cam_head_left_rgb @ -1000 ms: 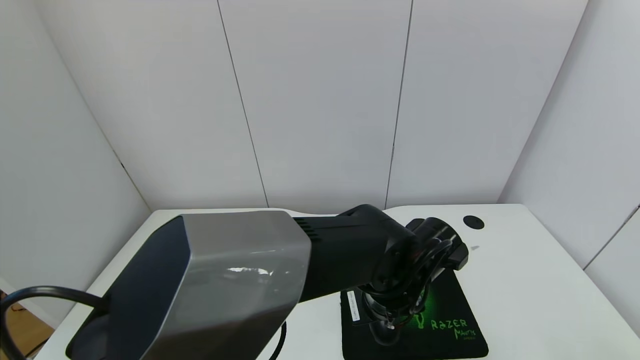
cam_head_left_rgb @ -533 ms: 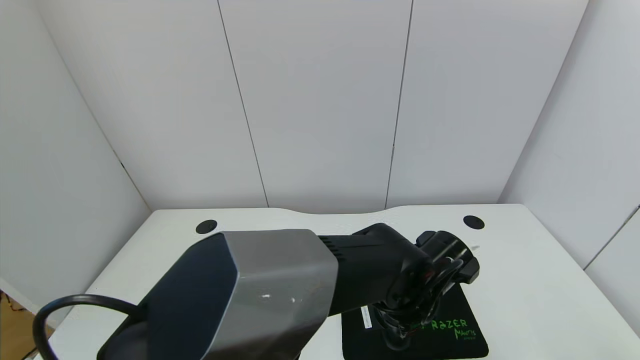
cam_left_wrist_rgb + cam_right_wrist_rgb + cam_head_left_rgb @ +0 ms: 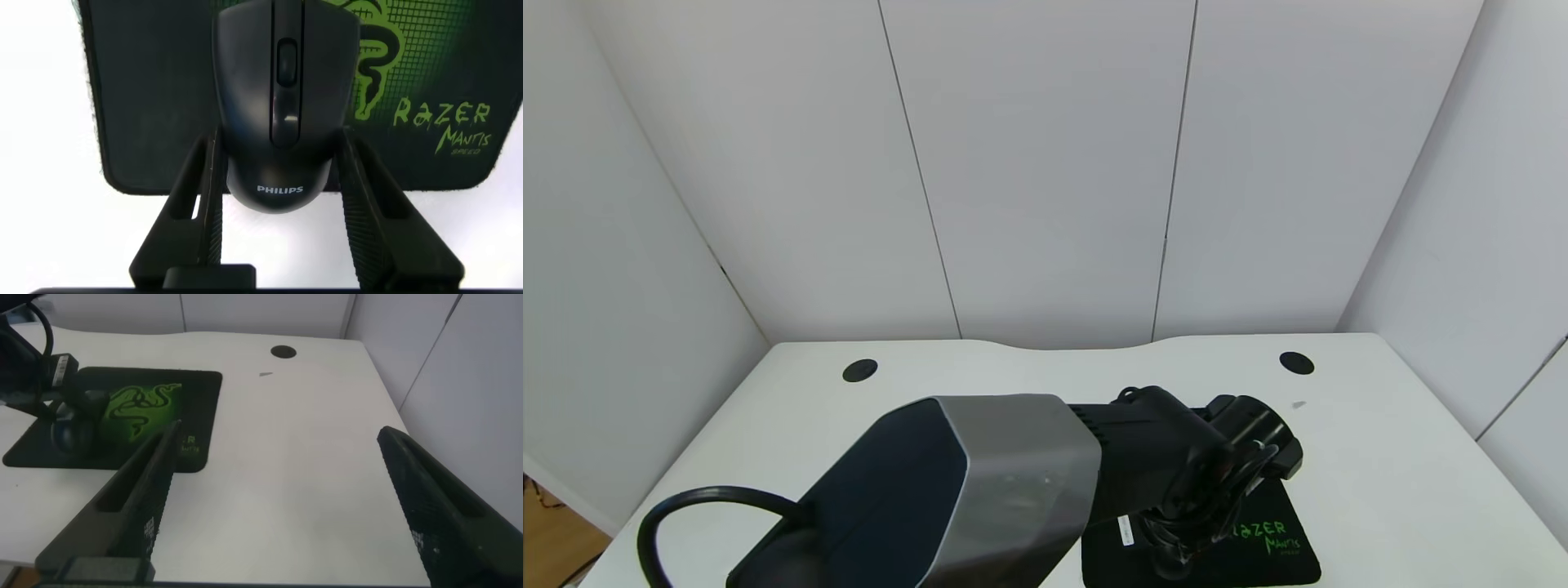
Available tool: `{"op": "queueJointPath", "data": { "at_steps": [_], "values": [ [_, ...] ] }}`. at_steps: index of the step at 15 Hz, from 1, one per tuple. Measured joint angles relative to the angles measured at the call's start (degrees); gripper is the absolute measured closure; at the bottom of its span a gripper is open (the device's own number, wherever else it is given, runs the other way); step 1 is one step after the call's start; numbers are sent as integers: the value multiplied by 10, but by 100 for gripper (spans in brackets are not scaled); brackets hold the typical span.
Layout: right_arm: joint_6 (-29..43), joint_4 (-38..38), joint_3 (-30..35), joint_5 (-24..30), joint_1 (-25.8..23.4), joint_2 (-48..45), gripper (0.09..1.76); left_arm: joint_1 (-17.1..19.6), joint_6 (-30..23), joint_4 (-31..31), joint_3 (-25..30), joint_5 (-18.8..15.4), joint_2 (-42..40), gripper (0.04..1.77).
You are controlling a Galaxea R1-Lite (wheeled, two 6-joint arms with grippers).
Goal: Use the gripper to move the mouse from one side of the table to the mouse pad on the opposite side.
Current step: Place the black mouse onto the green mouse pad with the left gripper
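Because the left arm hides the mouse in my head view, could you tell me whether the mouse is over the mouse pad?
Observer: Yes. The left wrist view shows the mouse over the mouse pad, with its rear end past one edge of the pad.
Operator: Is the left gripper holding it?
Observer: The left gripper has its fingers against both sides of the mouse.
Operator: And the right gripper?
Observer: The right gripper is open over the table, beside the pad.
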Motion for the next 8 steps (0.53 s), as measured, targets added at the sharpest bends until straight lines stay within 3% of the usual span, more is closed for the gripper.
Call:
{"op": "queueJointPath", "data": {
  "at_steps": [8],
  "values": [
    [0, 0, 0, 0, 0, 0, 14, 1, 6, -11, 0, 32, 19, 94]
  ]
}}
